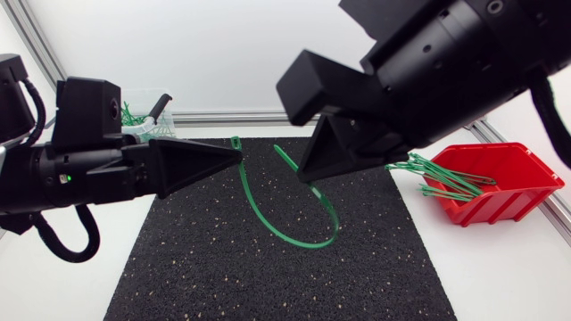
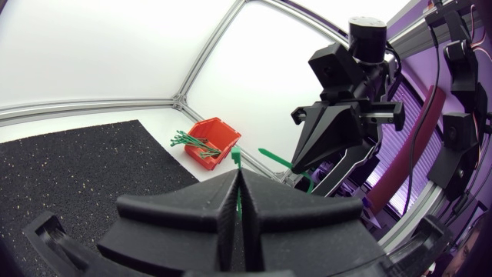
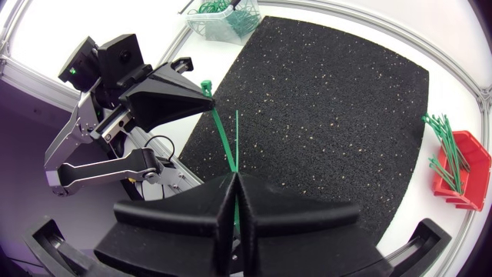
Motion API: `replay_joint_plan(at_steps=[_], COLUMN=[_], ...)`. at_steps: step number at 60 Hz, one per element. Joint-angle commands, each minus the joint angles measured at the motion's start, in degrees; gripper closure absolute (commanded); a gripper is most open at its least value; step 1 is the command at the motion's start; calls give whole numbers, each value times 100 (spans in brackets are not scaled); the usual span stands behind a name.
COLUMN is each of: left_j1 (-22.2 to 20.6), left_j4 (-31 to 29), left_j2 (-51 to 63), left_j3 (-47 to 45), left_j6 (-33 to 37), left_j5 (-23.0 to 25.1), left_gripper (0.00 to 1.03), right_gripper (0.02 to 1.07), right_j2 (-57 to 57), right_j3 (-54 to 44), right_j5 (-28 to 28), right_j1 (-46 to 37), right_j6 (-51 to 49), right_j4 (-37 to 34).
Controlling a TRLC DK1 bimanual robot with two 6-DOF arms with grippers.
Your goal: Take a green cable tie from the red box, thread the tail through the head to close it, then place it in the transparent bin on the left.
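Your left end effector [image 1: 235, 154] is clamped fully closed on the tie [image 1: 272, 227] just below its head [image 1: 236, 142], which sticks out past the tip. Your right end effector [image 1: 310, 175] is pinched closed on the tail [image 1: 287, 157], a short length poking beyond. Between them the tie hangs in an open loop above the mat [image 1: 205, 267]. Farther off on the surface [image 1: 508, 276], the red box [image 1: 526, 192] of loose ties [image 1: 442, 178] sits right, the bin [image 1: 141, 130] far left.
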Motion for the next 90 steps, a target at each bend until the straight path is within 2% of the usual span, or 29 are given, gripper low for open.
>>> replay_joint_plan(at_steps=[1,4,15,20,36,47,59,69,90], left_j1=[-67,-67,-67,-58,-67,-93,-339,-348,-348], left_j4=[110,119,119,119,128,154,180,198,216], left_j2=[69,69,33,-2,-98,-265,-274,-424,-538], left_j3=[-125,-125,-169,-186,-204,-239,-274,-301,-309], left_j6=[83,83,83,83,127,171,180,171,162], left_j5=[-41,-41,-50,-50,-120,-208,-437,-463,-498], left_gripper=[100,100,100,100,100,100,100,100,100], right_gripper=[101,101,101,101,101,101,101,101,101], right_j2=[215,373,619,795,997,1164,1226,1164,1094], right_j3=[210,342,544,588,1045,1309,1423,1371,1327], right_j5=[-56,-451,-1137,-1884,-1937,-2271,-2464,-2613,-2772], right_j1=[86,-37,-108,-380,-362,-468,-477,-556,-652], right_j6=[225,445,647,955,1307,1517,1676,2089,2792], right_j4=[-53,-194,-229,-616,-748,-897,-800,-853,-519])
